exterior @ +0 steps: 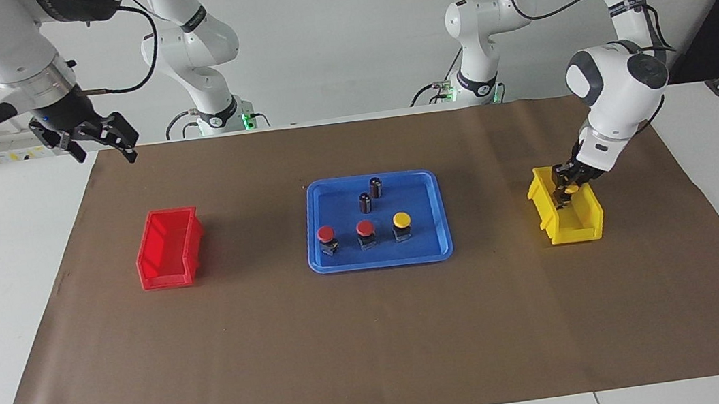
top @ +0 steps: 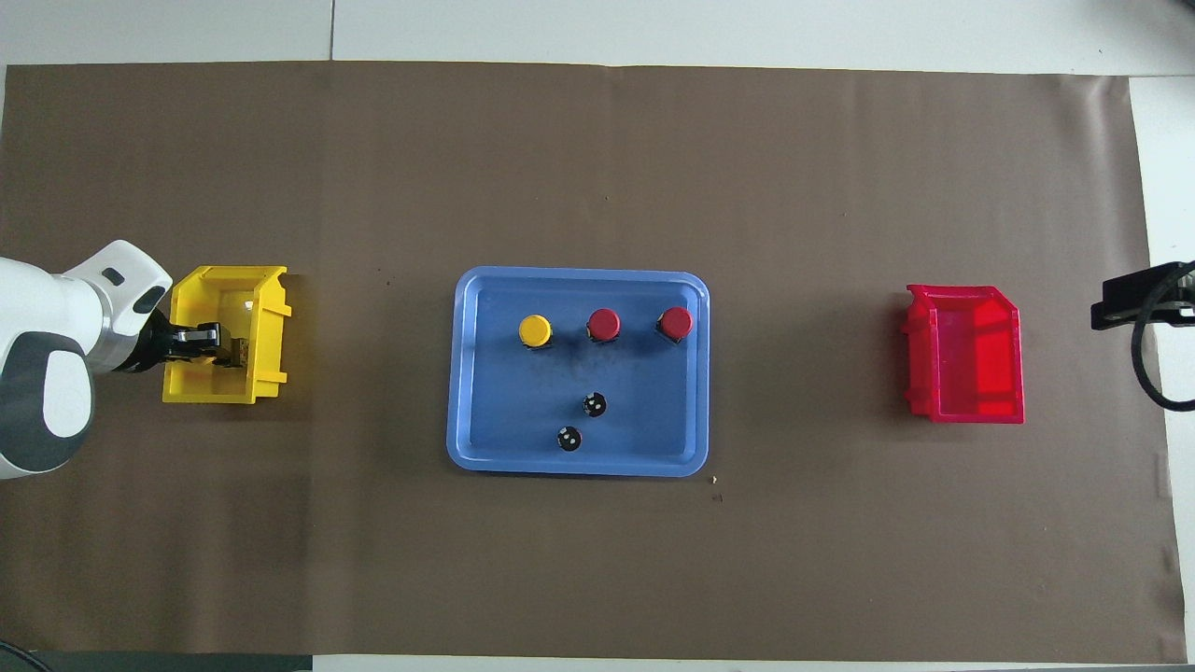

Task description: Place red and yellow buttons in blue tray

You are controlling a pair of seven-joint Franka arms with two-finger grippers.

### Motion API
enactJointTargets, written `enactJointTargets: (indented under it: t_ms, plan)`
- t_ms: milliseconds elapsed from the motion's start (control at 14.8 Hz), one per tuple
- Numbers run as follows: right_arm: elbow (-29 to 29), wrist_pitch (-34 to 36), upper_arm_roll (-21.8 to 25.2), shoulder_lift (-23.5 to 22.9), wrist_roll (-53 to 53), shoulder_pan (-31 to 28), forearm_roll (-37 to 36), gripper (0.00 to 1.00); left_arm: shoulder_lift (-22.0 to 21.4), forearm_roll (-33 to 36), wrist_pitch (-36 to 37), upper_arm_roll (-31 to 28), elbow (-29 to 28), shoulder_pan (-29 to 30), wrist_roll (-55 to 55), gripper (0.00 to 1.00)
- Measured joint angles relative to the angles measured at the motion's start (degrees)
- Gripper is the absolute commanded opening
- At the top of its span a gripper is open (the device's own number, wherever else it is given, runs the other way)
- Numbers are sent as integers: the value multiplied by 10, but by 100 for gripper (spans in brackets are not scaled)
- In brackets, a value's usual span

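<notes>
The blue tray point(exterior: 381, 262) lies mid-table and also shows in the overhead view point(top: 579, 469). Two red buttons point(exterior: 326, 234) point(exterior: 365, 228) and one yellow button point(exterior: 401, 219) stand in a row in it. My left gripper point(exterior: 564, 194) reaches down into the yellow bin point(exterior: 571, 225) and is shut on the other yellow button point(exterior: 572, 189), which is mostly hidden by the fingers. My right gripper point(exterior: 105, 151) is open and empty, raised high over the mat's edge at the right arm's end.
Two dark capless cylinders point(exterior: 375, 187) point(exterior: 365, 202) stand in the tray, nearer to the robots than the buttons. An empty red bin point(exterior: 169, 247) sits toward the right arm's end of the brown mat.
</notes>
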State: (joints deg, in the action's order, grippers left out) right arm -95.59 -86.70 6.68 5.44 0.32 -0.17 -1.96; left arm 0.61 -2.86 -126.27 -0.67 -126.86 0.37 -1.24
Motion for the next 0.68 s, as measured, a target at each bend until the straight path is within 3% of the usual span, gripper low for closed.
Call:
enactJointTargets:
  t_ms: [271,339,474,677]
  plan:
    - [0,1,-1,-3,-44,-14,-3,100,2,0,232,5,202,-5,28,1]
    - [0,1,-1,-4,-47,-14,-3,100,3,0,253,7,233,-21,68,1]
    - [0,0,-4,-5,-49,-15,-4,100,9,0,229,12,229,-86,179,1]
    - [0,0,-4,-5,-49,-18,-4,100,28,0,130,20,170,-193,331,2]
